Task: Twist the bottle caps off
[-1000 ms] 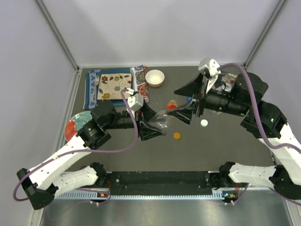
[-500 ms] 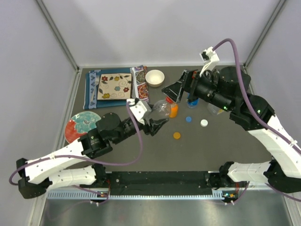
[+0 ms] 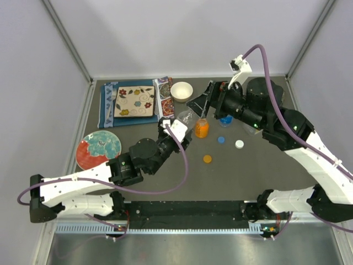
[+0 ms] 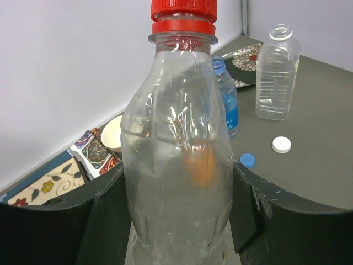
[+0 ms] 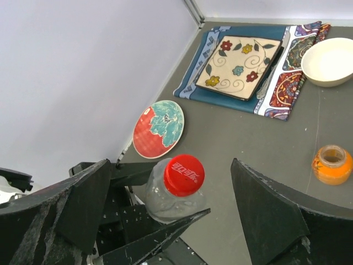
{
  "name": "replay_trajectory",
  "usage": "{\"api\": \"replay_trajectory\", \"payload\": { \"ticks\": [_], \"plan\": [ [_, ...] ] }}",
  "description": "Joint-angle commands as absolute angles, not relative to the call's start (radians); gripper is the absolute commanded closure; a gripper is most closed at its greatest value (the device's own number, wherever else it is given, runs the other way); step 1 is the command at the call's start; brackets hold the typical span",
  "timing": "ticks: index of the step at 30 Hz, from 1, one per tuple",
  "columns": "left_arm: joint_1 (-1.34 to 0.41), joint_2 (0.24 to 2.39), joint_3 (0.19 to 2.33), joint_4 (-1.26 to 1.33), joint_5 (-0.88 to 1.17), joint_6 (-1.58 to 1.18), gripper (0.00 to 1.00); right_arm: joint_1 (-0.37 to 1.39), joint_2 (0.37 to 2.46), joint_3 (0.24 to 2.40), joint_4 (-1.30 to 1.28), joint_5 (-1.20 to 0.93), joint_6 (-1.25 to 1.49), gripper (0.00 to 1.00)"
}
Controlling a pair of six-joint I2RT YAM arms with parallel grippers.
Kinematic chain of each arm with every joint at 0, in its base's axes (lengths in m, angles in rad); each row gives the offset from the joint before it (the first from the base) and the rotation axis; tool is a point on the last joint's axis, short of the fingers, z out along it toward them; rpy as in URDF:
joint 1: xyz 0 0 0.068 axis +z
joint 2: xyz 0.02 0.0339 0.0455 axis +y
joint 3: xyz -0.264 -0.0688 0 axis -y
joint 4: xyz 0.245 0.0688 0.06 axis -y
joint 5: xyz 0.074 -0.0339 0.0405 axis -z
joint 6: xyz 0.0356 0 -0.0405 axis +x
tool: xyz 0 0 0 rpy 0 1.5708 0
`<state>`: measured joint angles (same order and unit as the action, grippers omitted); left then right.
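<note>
The left pincer (image 4: 177,215) is clenched on the lower body of the slim clear bottle (image 4: 176,138), one finger pressing each side, and holds it upright near the middle of the worktop (image 3: 248,171). Whether the base rests on the surface cannot be told. The red cap (image 5: 183,175) sits screwed on the neck, the one cap not yet off. Above it hangs the right pincer (image 5: 171,165), released, its jaws spread wide on either side of the cap and touching nothing.

Just to the right stands the short orange bottle (image 3: 202,128), open-mouthed. Beyond it are the blue-tinted bottle (image 4: 227,102) and the wide clear bottle (image 4: 277,72), both uncapped. The orange cap (image 3: 207,159), blue cap (image 3: 221,139) and white cap (image 3: 239,144) lie loose on the worktop nearer the arm bases.

Several things could go wrong from here. The bottle wall looks thin and empty, so it may crumple or slip under the left grip and turn together with the cap. If the right pincer closes too low, it would catch the neck ring instead of the cap. A sideways pull during the twist could tip the held bottle into the orange one beside it. Once freed, the cap could drop and roll.
</note>
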<state>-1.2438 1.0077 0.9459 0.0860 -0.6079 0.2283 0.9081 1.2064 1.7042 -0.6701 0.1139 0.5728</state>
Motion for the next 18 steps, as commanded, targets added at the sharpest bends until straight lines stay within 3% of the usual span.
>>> {"api": "replay_trajectory", "payload": {
  "ticks": [1,6,13,18],
  "plan": [
    [-1.252,0.983,0.936,0.175,-0.673,0.255,0.65,0.920,1.218,1.715,-0.655,0.149,0.568,0.13],
    [-1.255,0.971,0.922,0.173,-0.657,0.247,0.65,0.920,1.241,1.717,-0.652,0.161,0.555,0.20],
    [-1.258,0.953,0.910,0.173,-0.660,0.242,0.65,0.920,1.246,1.709,-0.640,0.153,0.555,0.40],
    [-1.259,0.948,0.907,0.173,-0.657,0.239,0.65,0.920,1.249,1.698,-0.635,0.135,0.561,0.44]
  ]
}}
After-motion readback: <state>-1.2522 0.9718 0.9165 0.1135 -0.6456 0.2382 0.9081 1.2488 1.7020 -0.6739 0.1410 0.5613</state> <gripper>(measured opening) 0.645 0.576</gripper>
